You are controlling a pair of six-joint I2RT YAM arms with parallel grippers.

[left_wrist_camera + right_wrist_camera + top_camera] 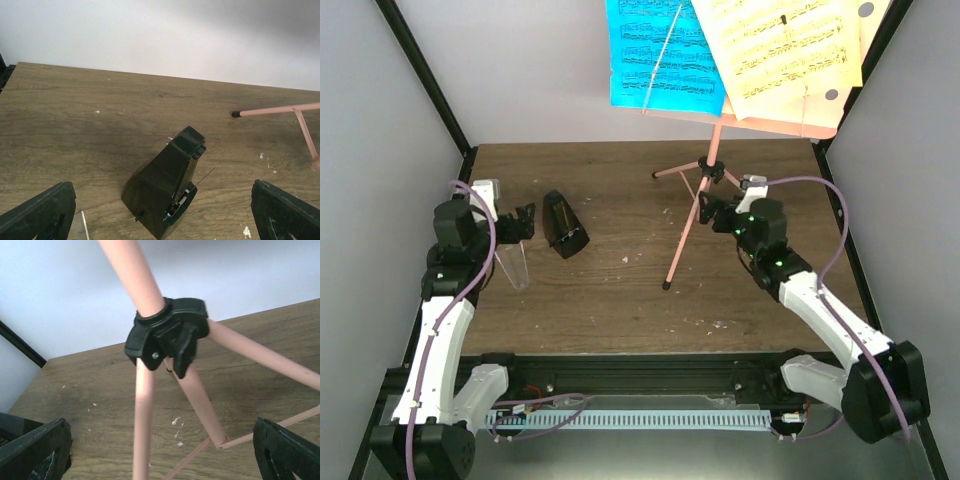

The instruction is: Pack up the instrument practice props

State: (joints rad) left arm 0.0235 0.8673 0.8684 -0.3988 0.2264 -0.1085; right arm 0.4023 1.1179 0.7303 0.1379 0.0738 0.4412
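Observation:
The salmon-pink music stand (707,172) rises at the back right of the table. Its desk carries a blue sheet (660,55) and a yellow sheet (785,55). My right gripper (720,212) is open just below the black tripod hub (167,335), and two pink legs (145,430) run down between its spread fingers (287,450) without touching them. The black pyramid metronome (563,225) sits on the table left of centre. My left gripper (523,225) is open right beside it. In the left wrist view the metronome (165,195) lies between the wide-apart fingers (40,215), untouched.
A clear plastic strip (512,265) rests on the wooden table (620,300) by the left gripper. One stand leg (678,245) stretches toward the table's middle, and another leg (275,110) ends in a black foot. Grey walls close in the back and both sides.

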